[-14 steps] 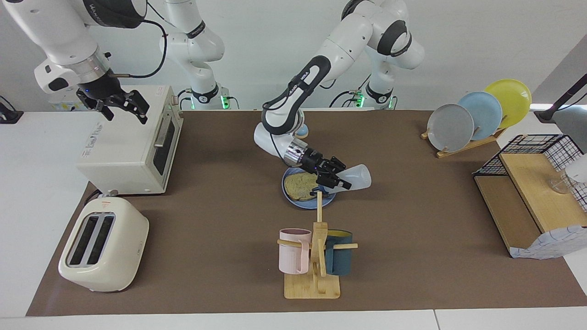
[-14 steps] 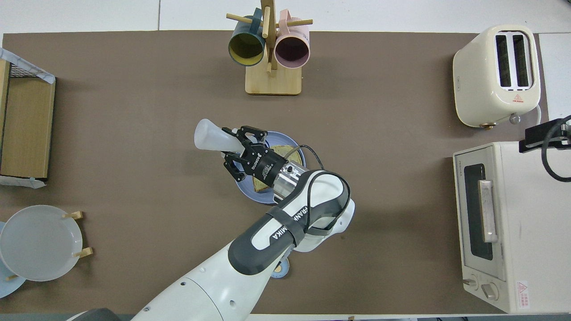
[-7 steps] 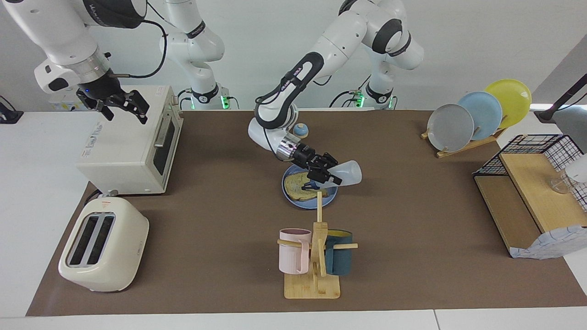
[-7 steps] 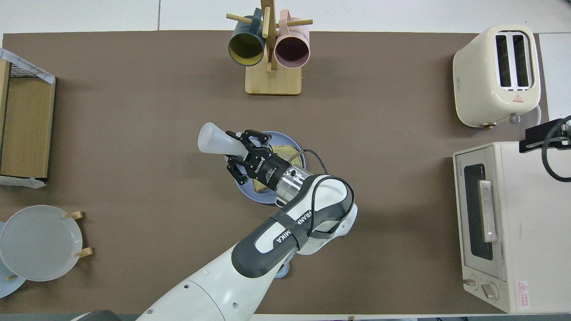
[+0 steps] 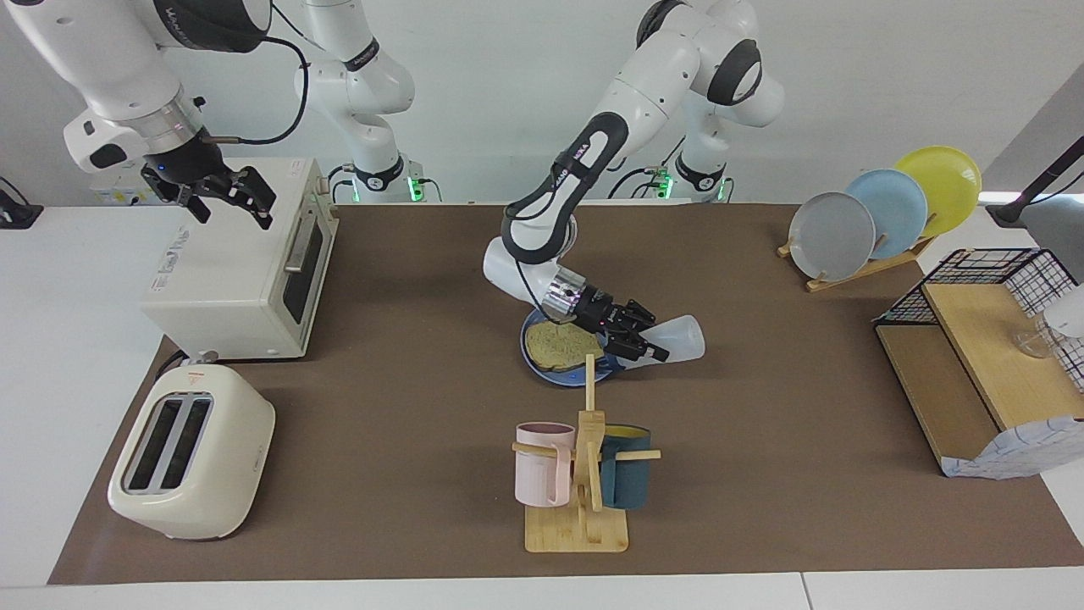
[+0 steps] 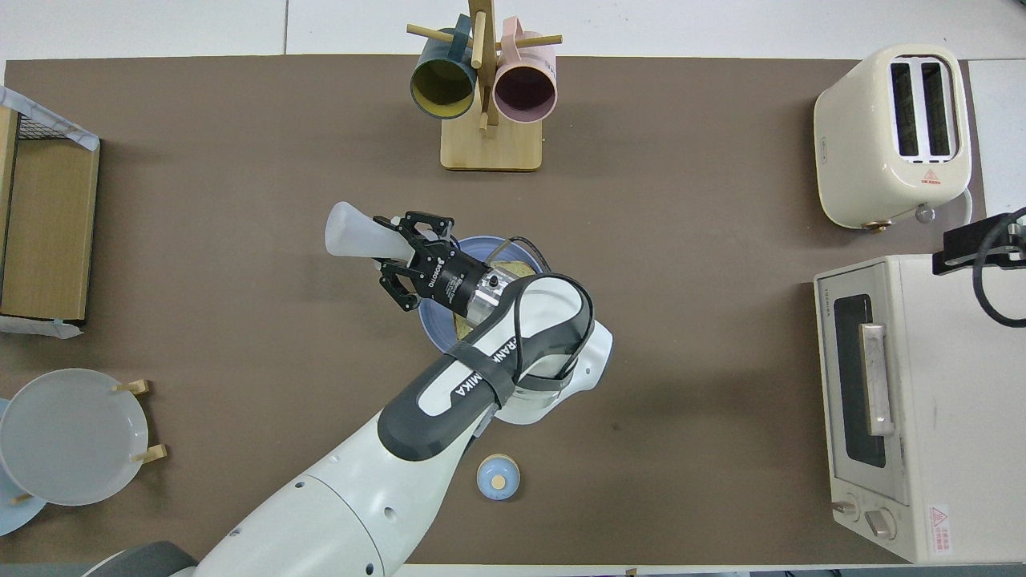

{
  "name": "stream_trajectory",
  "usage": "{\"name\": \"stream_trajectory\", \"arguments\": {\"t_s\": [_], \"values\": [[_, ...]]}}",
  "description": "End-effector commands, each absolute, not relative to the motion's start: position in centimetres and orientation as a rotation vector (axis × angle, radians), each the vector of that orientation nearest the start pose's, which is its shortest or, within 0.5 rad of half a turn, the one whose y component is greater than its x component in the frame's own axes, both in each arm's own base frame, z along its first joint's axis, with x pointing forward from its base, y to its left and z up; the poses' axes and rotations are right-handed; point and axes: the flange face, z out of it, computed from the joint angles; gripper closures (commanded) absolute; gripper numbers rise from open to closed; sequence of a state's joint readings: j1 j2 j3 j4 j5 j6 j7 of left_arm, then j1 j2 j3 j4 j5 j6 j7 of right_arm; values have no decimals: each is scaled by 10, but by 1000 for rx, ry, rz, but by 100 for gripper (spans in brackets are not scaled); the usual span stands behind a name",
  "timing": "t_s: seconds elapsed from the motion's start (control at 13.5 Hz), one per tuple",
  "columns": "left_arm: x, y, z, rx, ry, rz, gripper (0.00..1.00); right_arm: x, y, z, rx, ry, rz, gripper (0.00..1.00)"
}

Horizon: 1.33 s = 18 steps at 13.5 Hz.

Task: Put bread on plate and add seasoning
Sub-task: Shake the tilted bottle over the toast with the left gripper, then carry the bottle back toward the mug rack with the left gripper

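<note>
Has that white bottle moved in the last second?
Yes. The seasoning, held by the left gripper, shifted slightly by the plate's edge.

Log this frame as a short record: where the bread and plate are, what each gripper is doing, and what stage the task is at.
bread: lies on the plate, slice flat
seasoning: bottle tipped on its side, in the air by the plate's edge
left gripper: shut on the bottle, over the plate's edge
right gripper: open, waiting above the toaster oven
stage: bread placed; seasoning bottle in hand
</note>
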<state>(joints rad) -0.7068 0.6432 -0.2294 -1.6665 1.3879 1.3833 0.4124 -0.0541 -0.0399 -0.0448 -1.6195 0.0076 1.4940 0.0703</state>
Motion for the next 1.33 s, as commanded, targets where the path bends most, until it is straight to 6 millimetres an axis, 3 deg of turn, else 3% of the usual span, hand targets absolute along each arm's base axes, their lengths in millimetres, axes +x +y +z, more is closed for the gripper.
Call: {"name": "stream_trajectory", "arguments": {"t_s": [0.0,0.15,0.37,0.52,0.67,0.81,1.26], "values": [[446,-455,286,-1073,1384,381,100,527,-52,618,-3133,233,111,0],[442,-456,319,-1159,1396,350,100,527,-52,619,-3133,236,109,0],[458,-432,373,-1394,1382,282,100,527,-52,619,-3133,231,109,0],[462,-420,390,-1648,1269,175,100,527,-52,619,-3133,234,111,0],[481,-397,408,-1926,1166,62,100,526,-52,619,-3133,236,111,0],[507,-357,434,-2197,1147,-32,100,527,-52,619,-3135,234,111,0],[582,-272,447,-2718,938,-288,100,527,-52,618,-3136,236,109,0]]}}
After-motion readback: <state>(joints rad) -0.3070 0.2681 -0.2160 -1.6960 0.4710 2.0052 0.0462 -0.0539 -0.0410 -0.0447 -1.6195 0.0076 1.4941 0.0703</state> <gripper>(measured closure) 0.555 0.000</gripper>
